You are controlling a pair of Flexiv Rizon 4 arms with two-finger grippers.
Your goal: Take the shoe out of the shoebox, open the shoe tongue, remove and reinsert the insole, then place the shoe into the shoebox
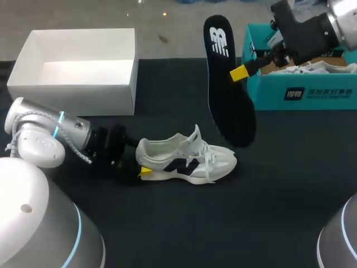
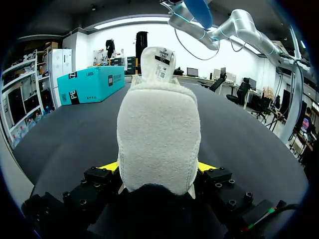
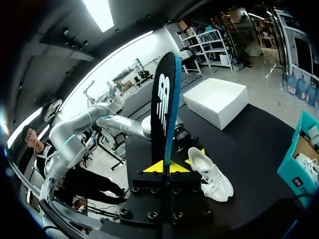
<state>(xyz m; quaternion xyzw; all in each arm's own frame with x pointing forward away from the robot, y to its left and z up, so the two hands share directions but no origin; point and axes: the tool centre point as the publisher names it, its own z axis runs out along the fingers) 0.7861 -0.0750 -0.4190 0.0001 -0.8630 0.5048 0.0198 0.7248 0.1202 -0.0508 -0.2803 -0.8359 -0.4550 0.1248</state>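
- left fingers (image 1: 143,166) (image 2: 158,169) are clamped on the heel of the shoe (image 1: 187,159) (image 2: 158,124) (image 3: 212,175), one yellow tip on each side of the fuzzy heel in the left wrist view
- right fingers (image 1: 236,73) (image 3: 165,168) are pinched tight on the edge of the black insole (image 1: 228,100) (image 3: 162,94), with the yellow tips pressed against both of its faces
- the shoe is out of the box and sits sole-down on the dark counter (image 1: 279,190), with its toe pointing away from my left arm and toward the right side of the head view
- its tongue is standing up, you can see the label on it from the left wrist view
- the insole is held up in the air on edge, standing roughly upright with the white logo at the upper end and its lower end hanging high above the shoe
- past the right fingers there's the teal shoebox (image 1: 301,92) (image 2: 92,83) (image 3: 298,172) on the far right part of the counter, open, with another white shoe (image 1: 315,68) (image 3: 307,163) inside it
- the white box (image 1: 78,70) (image 3: 217,99) is on the far left part of the counter, open side up, beyond my left arm and well apart from the teal one
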